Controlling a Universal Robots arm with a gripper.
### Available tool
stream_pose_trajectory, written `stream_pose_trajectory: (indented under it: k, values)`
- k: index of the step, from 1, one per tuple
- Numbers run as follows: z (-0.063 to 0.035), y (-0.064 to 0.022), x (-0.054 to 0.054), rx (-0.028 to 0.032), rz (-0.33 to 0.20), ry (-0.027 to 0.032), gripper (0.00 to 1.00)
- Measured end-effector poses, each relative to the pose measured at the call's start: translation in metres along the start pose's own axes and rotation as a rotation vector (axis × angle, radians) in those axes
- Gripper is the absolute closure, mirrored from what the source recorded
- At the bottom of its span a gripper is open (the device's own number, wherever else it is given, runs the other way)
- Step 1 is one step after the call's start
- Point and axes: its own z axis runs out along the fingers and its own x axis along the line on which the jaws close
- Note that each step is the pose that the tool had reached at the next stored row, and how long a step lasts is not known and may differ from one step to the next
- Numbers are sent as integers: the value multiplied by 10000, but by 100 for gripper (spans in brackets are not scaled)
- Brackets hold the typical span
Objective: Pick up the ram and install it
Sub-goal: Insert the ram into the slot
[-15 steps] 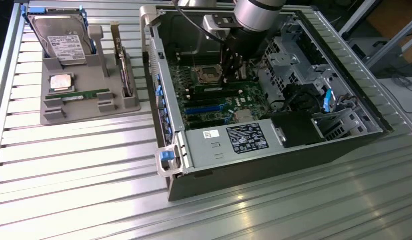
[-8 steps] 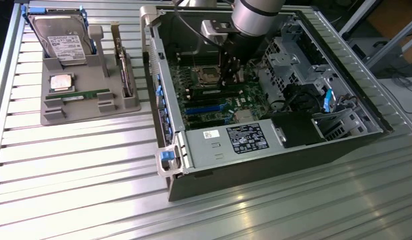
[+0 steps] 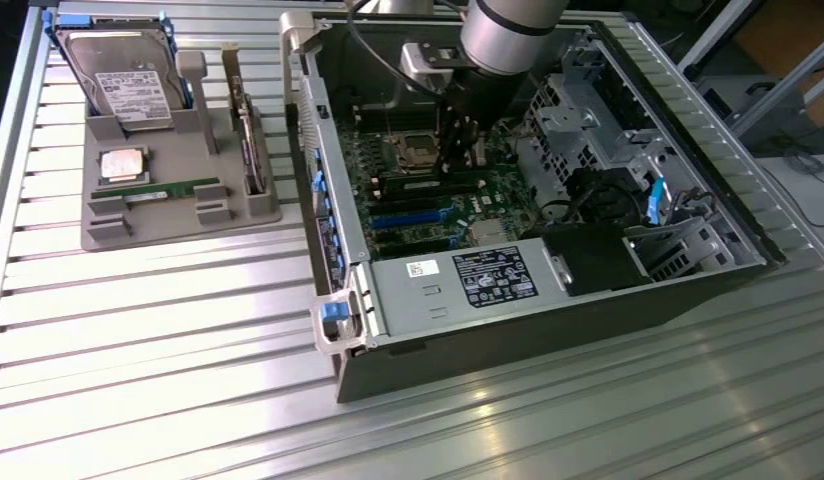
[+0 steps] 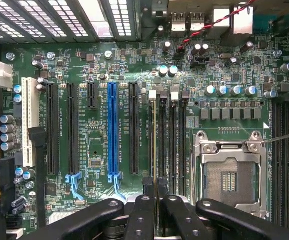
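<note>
The jaws are clenched on the thin green circuit-board ram stick (image 4: 155, 145), held edge-on in line with a black memory slot (image 4: 151, 130) beside the silver processor socket (image 4: 229, 172) on the green motherboard (image 4: 94, 150). Step in hand: insertion. Seating probably requires square alignment and even pressure.

Hard drive (image 3: 125, 75): exterior view's upper left, in grey tray (image 3: 119, 232).
Processor chip (image 3: 123, 163): tray's left side.
Computer case (image 3: 546, 330): centre, open.
Blue slot (image 4: 113, 127): on motherboard (image 4: 94, 65).
</note>
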Motion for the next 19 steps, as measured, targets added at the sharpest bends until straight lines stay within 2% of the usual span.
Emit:
stream_pose_trajectory:
  k: [19]
  values:
    - [27, 15, 0, 2, -118, -6, 87]
